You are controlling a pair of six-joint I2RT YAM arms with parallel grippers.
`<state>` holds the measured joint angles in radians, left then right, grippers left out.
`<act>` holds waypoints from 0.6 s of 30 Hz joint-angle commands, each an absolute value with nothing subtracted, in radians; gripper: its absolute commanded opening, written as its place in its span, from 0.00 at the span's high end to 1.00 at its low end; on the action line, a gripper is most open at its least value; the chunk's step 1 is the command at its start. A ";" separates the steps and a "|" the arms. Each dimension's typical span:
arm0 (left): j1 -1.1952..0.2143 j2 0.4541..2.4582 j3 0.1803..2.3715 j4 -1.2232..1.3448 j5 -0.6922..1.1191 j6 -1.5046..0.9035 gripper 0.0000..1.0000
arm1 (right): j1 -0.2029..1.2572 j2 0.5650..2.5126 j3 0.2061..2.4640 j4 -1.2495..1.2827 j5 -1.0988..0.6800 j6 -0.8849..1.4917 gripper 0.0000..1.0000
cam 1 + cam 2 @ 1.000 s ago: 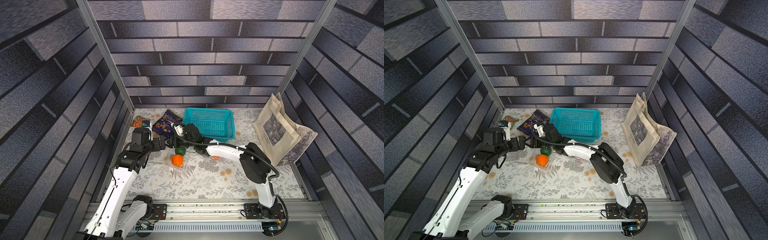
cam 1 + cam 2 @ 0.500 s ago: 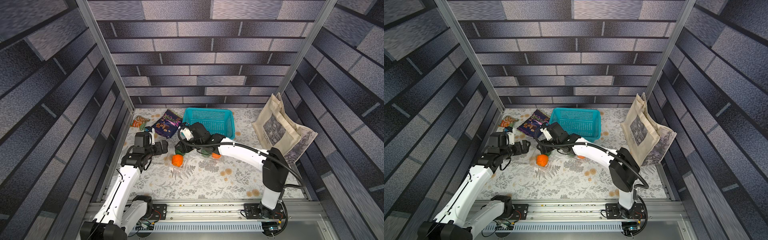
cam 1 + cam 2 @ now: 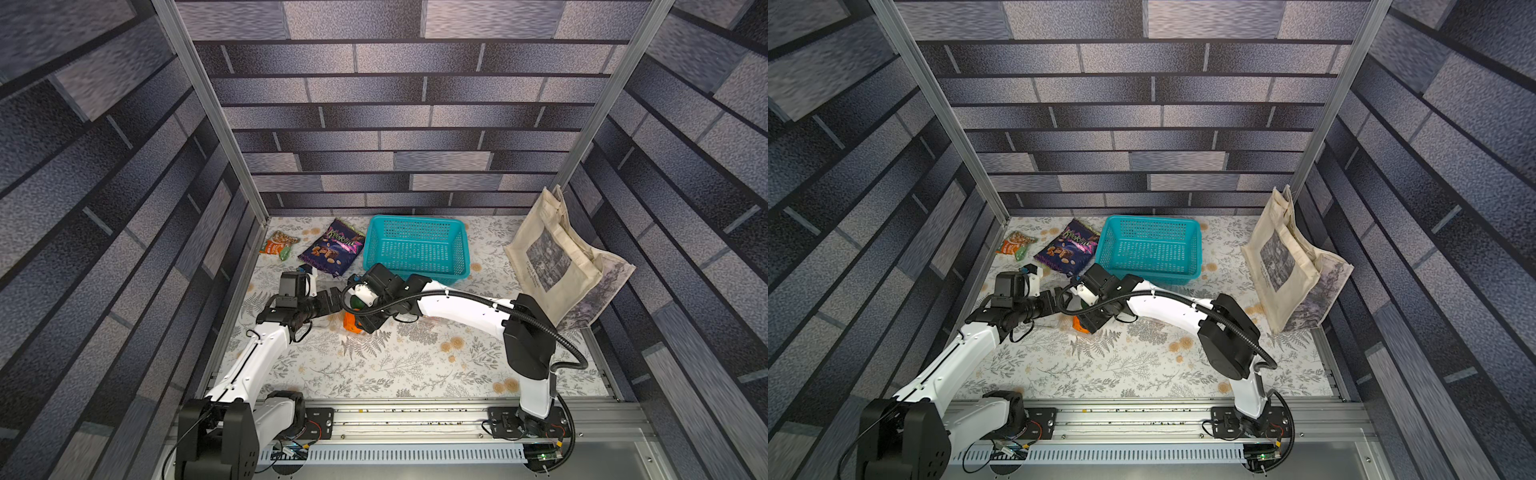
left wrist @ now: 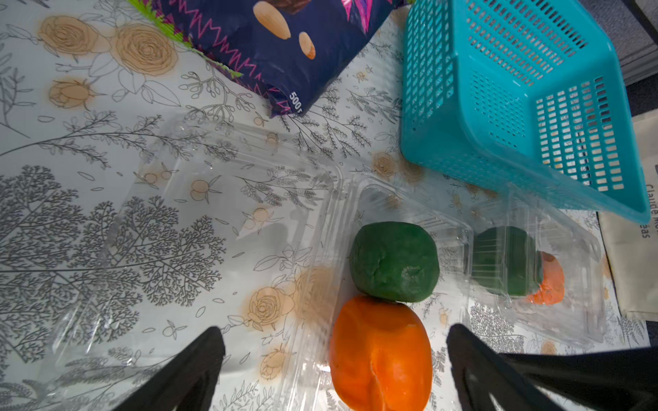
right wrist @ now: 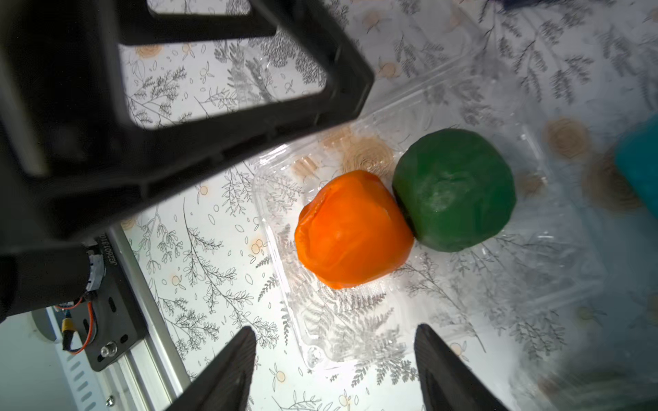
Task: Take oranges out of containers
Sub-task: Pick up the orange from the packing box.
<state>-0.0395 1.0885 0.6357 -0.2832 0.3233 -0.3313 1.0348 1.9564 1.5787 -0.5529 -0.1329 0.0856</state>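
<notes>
Left wrist view: the orange fruit (image 4: 381,356) and green fruit (image 4: 393,261) sit touching in the tray of the open container (image 4: 331,220), whose lid (image 4: 213,220) is folded flat beside it. We place it left of the surface's (image 3: 415,365) middle, before the teal basket's (image 4: 427,106) front left corner. The closed container (image 4: 569,320), with a second green fruit (image 4: 505,261) and a second orange fruit (image 4: 552,284) inside, lies just beside the tray, near the basket's front wall.

The left gripper (image 4: 333,331) is spread wide and empty, the orange fruit between its fingertips with clear gaps. The right gripper (image 5: 335,329) hangs above the tray, fingers apart, gripping nothing. Floral surface runs on to the front and right edges.

A second ago we saw the orange fruit uncovered in both top views. Now the right gripper covers most of it.
</notes>
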 commanded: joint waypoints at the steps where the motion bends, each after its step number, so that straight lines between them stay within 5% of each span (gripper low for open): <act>1: -0.001 1.058 0.608 -0.264 0.340 -0.365 0.00 | 1.049 1.976 1.628 -0.576 -0.165 0.080 0.24; 8: 0.029 1.067 0.590 -0.243 0.348 -0.377 0.00 | 1.056 2.060 1.664 -0.552 -0.141 0.120 0.15; 18: 0.032 1.080 0.565 -0.212 0.367 -0.386 0.00 | 1.063 2.161 1.779 -0.613 -0.081 0.114 0.15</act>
